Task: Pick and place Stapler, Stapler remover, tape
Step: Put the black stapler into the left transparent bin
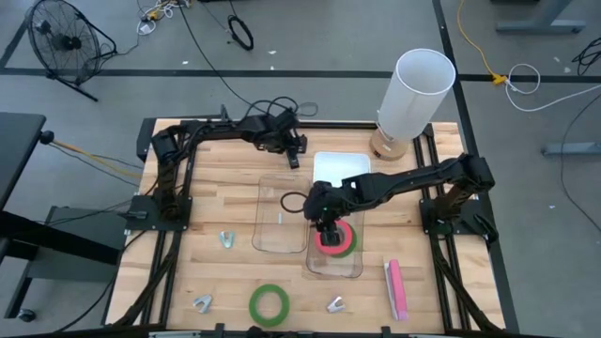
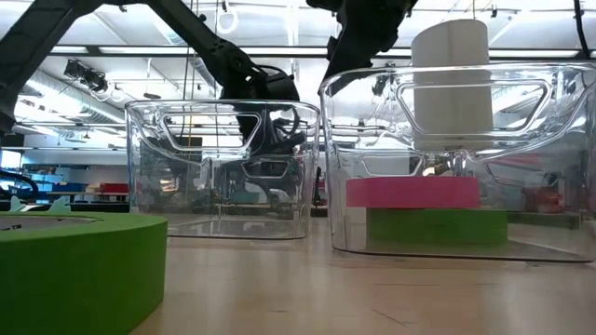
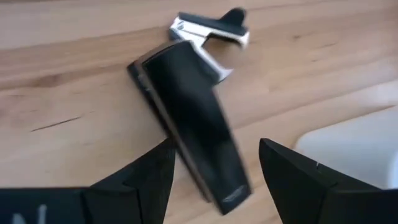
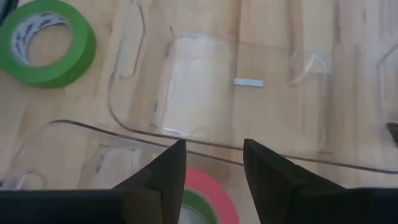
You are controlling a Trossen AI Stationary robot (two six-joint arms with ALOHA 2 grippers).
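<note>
A black stapler (image 3: 193,118) lies flat on the table near the far edge, with a black-and-chrome staple remover (image 3: 211,31) at its far end. My left gripper (image 3: 216,144) is open, one finger on either side of the stapler's near end (image 1: 294,160). A red-pink tape roll (image 2: 414,193) lies flat on a green one (image 2: 438,226) inside the right clear bin (image 1: 334,272). My right gripper (image 1: 326,228) is open and empty above them (image 4: 214,144). A second green roll (image 1: 269,302) lies flat on the table near the front edge.
An almost empty clear bin (image 1: 268,225) stands left of the filled one. Three staple removers (image 1: 226,239) (image 1: 203,302) (image 1: 335,303) and a pink stapler (image 1: 396,286) lie on the table's near half. A white tray (image 1: 340,167) and a tall white cylinder (image 1: 413,94) stand at the far right.
</note>
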